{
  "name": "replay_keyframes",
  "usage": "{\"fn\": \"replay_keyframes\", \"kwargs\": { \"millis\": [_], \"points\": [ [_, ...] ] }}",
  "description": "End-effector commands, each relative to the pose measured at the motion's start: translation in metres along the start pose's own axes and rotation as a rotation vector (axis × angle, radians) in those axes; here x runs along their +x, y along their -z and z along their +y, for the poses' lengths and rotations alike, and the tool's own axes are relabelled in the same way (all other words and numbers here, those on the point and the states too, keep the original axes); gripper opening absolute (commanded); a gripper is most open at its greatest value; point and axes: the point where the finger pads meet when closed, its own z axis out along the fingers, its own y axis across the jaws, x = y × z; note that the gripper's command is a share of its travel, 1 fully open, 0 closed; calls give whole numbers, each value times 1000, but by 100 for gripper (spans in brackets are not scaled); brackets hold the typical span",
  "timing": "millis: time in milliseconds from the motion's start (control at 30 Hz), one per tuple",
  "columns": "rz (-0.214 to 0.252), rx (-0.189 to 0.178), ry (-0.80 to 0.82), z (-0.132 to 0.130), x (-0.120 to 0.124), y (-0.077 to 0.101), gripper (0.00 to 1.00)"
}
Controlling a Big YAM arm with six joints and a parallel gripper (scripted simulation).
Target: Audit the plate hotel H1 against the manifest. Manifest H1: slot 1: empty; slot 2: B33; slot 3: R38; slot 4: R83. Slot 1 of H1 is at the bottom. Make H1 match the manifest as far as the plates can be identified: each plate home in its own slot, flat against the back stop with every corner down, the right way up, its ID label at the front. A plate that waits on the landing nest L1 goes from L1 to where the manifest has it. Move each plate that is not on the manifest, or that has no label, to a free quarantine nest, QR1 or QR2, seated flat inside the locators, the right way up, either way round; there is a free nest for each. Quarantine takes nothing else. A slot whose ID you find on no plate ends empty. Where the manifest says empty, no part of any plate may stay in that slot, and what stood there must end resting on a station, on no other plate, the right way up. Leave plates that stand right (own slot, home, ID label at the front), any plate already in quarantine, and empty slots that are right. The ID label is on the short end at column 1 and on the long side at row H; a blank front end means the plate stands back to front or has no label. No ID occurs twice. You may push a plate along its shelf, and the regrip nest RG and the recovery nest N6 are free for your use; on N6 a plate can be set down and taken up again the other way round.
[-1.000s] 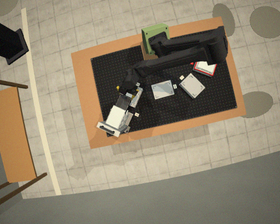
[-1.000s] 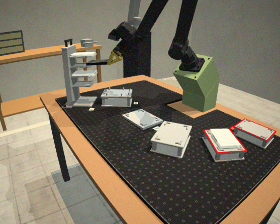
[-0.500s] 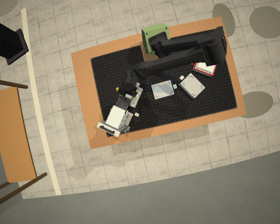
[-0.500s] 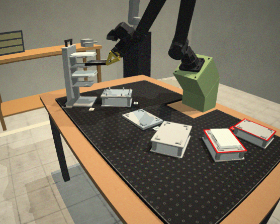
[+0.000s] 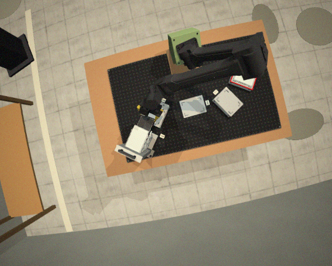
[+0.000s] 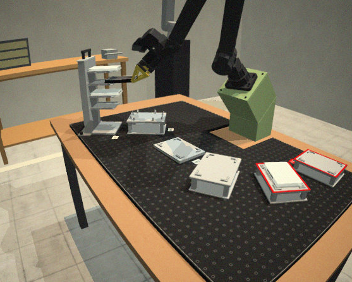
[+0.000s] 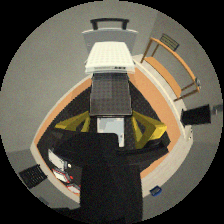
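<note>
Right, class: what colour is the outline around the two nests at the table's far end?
Red, on both nests; the exterior view shows it best.
</note>
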Motion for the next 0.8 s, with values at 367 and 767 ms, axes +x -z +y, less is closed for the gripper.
{"fn": "replay_keyframes", "kwargs": {
  "millis": [367,767],
  "points": [
    [-50,-19,34,6,-36,-15,86],
    [-53,-15,34,4,-40,-20,86]
  ]
}}
